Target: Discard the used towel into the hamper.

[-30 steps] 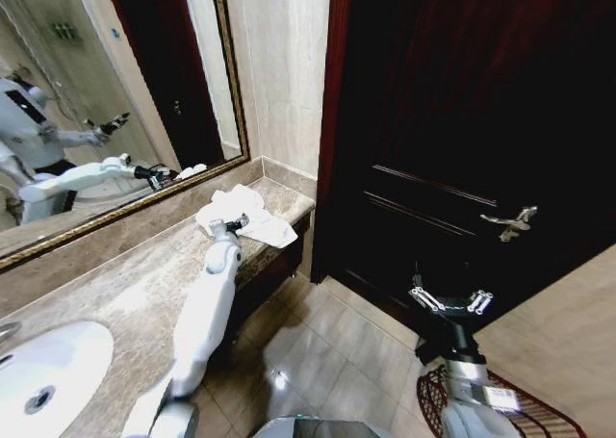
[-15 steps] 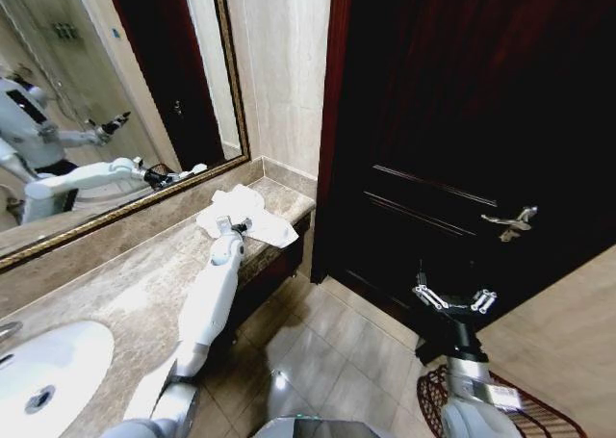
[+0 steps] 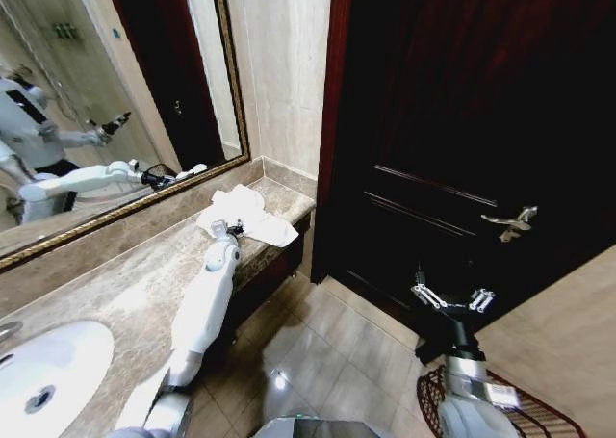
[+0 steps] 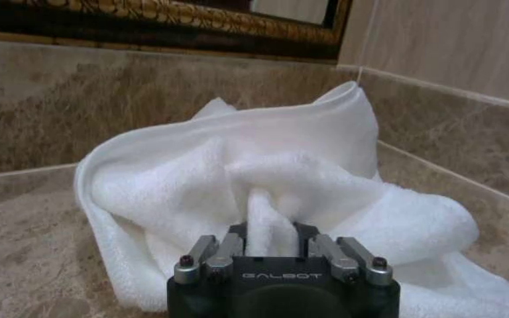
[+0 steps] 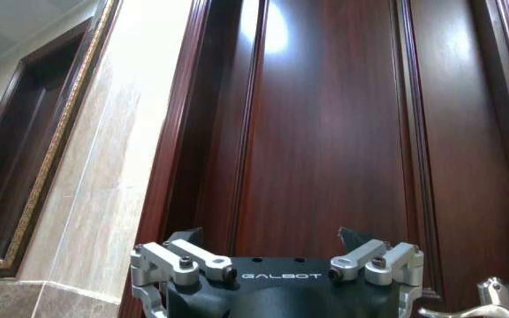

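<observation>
Towel (image 3: 246,215), white and crumpled, is lying at the far end of the marble counter (image 3: 125,284), close to the corner where the mirror (image 3: 96,101) is meeting the tiled wall and just short of the counter's end beside the dark wooden door (image 3: 452,120). The left arm is stretching forward over the counter, and the left gripper (image 3: 231,229) is sitting right at the towel's near edge; in the left wrist view the left gripper (image 4: 270,228) is pinching a raised fold of the cloth between its fingers, the jaws drawn close together on the fabric, while the rest of the towel (image 4: 264,179) is bunching up behind it against the stone backsplash. The right arm is waiting low on the robot's right, with the right gripper (image 3: 450,298) pointing upward in front of the door, its jaws spread wide and holding nothing; the right wrist view is showing the right gripper (image 5: 272,242) facing the door panels, with the door handle (image 5: 466,306) near it. Hamper (image 3: 534,414), a dark-red wire basket, is standing on the tiled floor behind the right arm, well apart from the towel. A white sink (image 3: 43,375) is sitting in the counter at the near left.
</observation>
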You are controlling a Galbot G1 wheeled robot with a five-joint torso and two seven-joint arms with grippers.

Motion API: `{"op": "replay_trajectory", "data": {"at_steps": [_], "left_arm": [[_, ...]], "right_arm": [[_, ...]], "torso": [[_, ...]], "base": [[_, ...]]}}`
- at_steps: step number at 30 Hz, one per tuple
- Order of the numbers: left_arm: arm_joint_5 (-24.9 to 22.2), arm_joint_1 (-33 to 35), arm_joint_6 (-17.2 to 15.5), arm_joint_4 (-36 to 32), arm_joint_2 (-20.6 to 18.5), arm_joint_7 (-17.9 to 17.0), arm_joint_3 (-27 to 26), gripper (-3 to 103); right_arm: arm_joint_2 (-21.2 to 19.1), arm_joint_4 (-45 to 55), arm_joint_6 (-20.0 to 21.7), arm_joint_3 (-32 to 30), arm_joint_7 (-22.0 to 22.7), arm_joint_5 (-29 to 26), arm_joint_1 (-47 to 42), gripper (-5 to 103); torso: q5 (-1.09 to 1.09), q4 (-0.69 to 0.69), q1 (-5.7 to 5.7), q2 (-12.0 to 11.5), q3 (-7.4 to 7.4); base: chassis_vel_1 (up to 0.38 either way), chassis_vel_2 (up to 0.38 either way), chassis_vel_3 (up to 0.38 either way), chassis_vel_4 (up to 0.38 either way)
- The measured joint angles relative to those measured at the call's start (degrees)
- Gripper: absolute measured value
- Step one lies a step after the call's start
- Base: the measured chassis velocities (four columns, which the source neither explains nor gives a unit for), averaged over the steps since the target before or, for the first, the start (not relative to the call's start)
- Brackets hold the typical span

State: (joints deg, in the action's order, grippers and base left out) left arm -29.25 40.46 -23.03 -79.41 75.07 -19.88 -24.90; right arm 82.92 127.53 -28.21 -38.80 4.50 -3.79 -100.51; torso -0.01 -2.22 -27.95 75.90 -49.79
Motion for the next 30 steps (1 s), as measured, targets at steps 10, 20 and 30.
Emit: {"op": "replay_trajectory", "data": {"at_steps": [10,20,30], "left_arm": [[-3.3,5.2,2.5,-6.5,-0.7,2.3,-2.3,6],[-6.9,14.9,2.0,-23.8,-1.8,9.1,-5.6,2],[-6.2,29.8,8.5,-41.7,-2.6,20.3,-10.2,2]], "right_arm": [[0.3,0.1,-0.3,0.2,0.0,0.0,0.1,100],[0.2,0.5,-0.3,0.4,0.1,0.0,0.4,100],[0.3,0.9,-0.8,0.8,0.1,-0.1,0.8,100]], "torso": [[0.0,0.0,0.0,0.0,0.0],[0.01,-0.01,0.01,0.0,0.0],[0.01,0.0,0.01,0.0,0.01]], "base": [[0.0,0.0,0.0,0.0],[0.0,0.0,0.0,0.0],[0.0,0.0,0.0,0.0]]}}
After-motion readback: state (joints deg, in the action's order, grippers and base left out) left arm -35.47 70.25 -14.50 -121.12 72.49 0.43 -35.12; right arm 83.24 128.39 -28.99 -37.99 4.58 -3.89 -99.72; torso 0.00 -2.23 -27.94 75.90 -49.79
